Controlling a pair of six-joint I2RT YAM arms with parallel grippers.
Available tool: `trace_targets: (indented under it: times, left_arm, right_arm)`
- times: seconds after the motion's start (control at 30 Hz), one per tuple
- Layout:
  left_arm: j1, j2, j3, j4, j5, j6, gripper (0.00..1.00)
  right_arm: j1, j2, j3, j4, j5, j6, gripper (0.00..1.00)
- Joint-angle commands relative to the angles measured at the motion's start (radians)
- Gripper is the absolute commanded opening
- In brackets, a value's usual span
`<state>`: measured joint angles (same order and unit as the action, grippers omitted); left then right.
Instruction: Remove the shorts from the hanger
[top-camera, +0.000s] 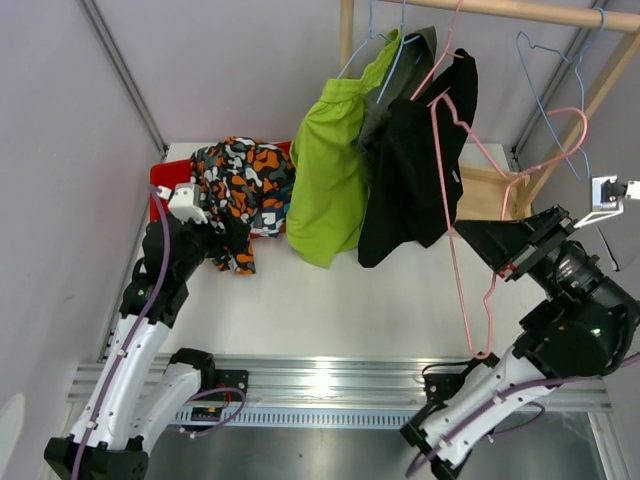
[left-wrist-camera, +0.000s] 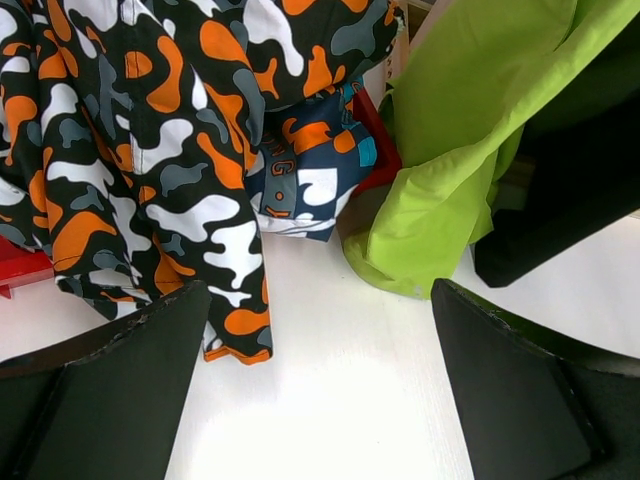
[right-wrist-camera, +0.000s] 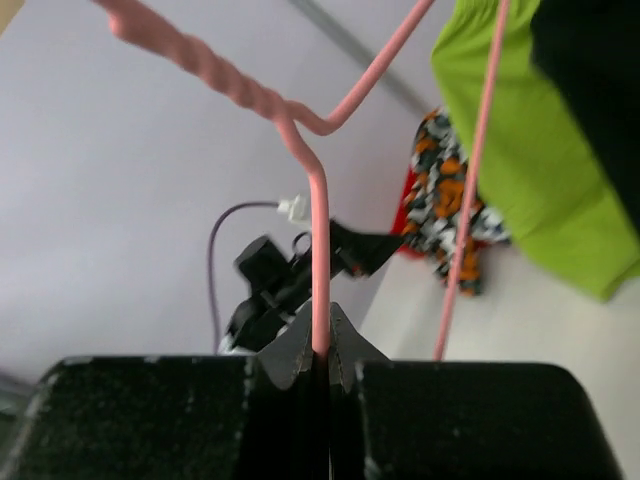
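Right wrist view has the right pincer (right-wrist-camera: 322, 345) pinching a seemingly bare pink hanger (right-wrist-camera: 318, 230), the left pincer (left-wrist-camera: 320, 295) spread above the worktop (left-wrist-camera: 330, 400) by the heaped patterned shorts (left-wrist-camera: 150, 150); lime green shorts (top-camera: 325, 180) and black shorts (top-camera: 415, 170) hang unremoved, so discarding that hanger looks next.

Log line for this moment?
left gripper open, empty | right gripper shut on pink wire hanger | lime green shorts, black shorts hanging

The camouflage shorts (left-wrist-camera: 150, 150) are draped far left, the green shorts (left-wrist-camera: 470, 150) in the middle; the left gripper (left-wrist-camera: 318, 295) is held spread wide.
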<state>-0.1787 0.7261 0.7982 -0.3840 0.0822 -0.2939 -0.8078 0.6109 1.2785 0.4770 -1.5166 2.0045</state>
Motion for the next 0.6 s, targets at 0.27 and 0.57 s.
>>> trace_targets:
  times: [0.27, 0.57]
  left_arm:
    - [-0.071, 0.015, 0.01, 0.007, -0.029, 0.033, 0.99]
    - [-0.12, 0.033, 0.022, 0.005, -0.039, 0.036, 0.99]
  right_arm:
    - [-0.245, 0.035, 0.383, -0.164, -0.142, 0.16, 0.0]
    - [0.214, -0.167, 0.101, -0.451, -0.142, 0.186, 0.0]
